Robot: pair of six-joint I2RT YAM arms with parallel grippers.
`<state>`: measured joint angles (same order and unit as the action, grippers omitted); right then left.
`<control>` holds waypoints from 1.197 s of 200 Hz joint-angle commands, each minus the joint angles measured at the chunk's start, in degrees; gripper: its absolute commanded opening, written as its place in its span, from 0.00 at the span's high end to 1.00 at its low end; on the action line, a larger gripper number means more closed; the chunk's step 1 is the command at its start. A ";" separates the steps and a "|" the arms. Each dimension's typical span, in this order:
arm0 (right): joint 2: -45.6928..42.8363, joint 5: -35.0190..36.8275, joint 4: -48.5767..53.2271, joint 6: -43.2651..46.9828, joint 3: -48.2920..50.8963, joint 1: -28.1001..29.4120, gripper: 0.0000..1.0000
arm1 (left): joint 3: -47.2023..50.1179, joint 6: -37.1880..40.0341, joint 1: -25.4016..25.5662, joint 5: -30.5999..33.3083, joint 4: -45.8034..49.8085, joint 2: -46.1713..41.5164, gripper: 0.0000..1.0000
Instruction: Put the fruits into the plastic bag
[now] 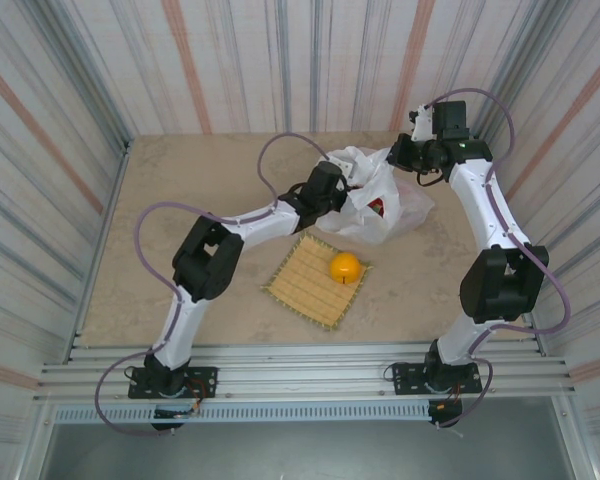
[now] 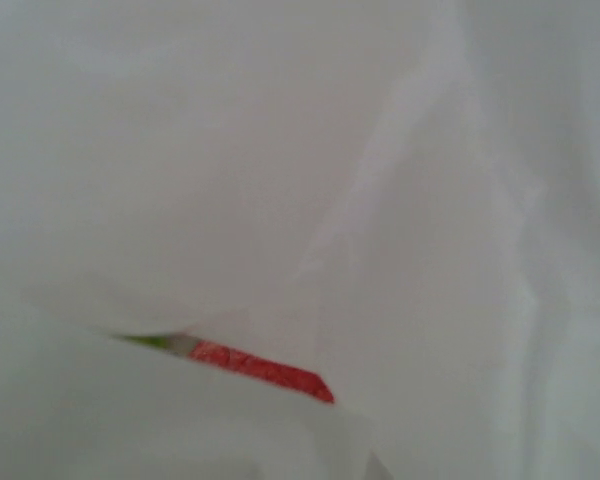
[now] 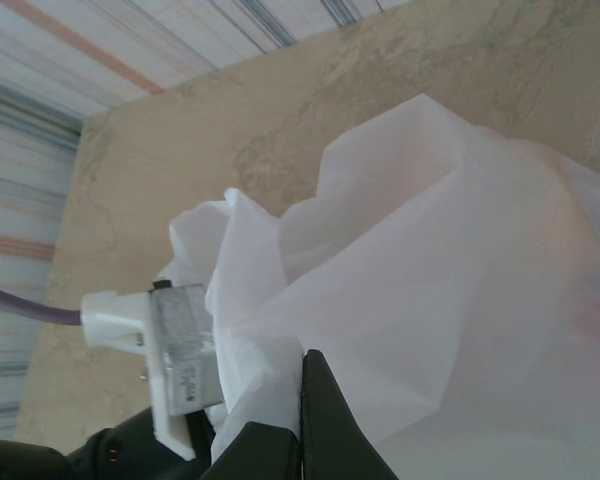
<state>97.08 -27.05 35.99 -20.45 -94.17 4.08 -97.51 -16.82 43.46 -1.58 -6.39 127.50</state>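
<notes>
The white plastic bag lies at the back of the table. My right gripper is shut on a fold of its rim and holds it up. My left arm reaches into the bag's mouth, and its fingers are hidden by plastic. In the left wrist view, the bag's film is close, with a red-and-green sliver of fruit in a gap. A red patch shows inside the bag. One orange fruit sits on the woven mat.
The straw-coloured mat lies at the table's middle, in front of the bag. Striped walls close in the left, back and right sides. A metal rail runs along the near edge. A faint pink shape shows through the bag's wall.
</notes>
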 commanded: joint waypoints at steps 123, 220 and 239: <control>1.25 -0.99 -0.74 -1.80 -1.60 -0.58 1.00 | -10.88 6.18 -0.51 3.58 -1.09 10.51 0.28; 1.36 -1.54 -0.66 -1.52 -1.15 -2.14 1.00 | 1.37 6.89 -0.75 -2.66 -1.96 -1.52 0.18; 1.12 -1.61 -0.66 -1.44 -0.92 -2.57 1.00 | 4.70 6.98 -0.77 -3.57 -2.13 -4.44 0.16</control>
<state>97.62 -27.51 35.09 -21.04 -94.17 2.28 -96.12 -11.11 43.09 -2.79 -8.60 129.64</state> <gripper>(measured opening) 0.045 0.830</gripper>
